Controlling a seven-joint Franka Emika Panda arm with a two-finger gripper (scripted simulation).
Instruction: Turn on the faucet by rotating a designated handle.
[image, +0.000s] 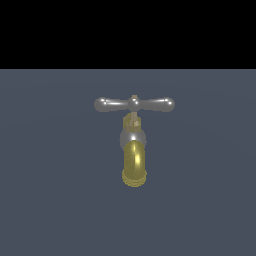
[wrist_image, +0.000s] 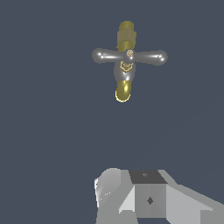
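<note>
The faucet (image: 133, 145) stands on the flat grey-blue floor, its brass-yellow spout (image: 134, 165) curving toward the camera in the exterior view. Its handle (image: 134, 104), a slim silver crossbar with bulbous ends, lies level across the brass stem. The arm does not show in the exterior view. Seen through the wrist camera, the faucet (wrist_image: 125, 65) and handle (wrist_image: 129, 56) appear from above, well away from my gripper (wrist_image: 131, 186). Only grey and white parts of the gripper show at the picture's edge. Nothing is between them, and how the jaws stand is unclear.
Plain grey-blue floor (image: 55, 190) surrounds the faucet on all sides. A black band fills the upper part of the exterior view.
</note>
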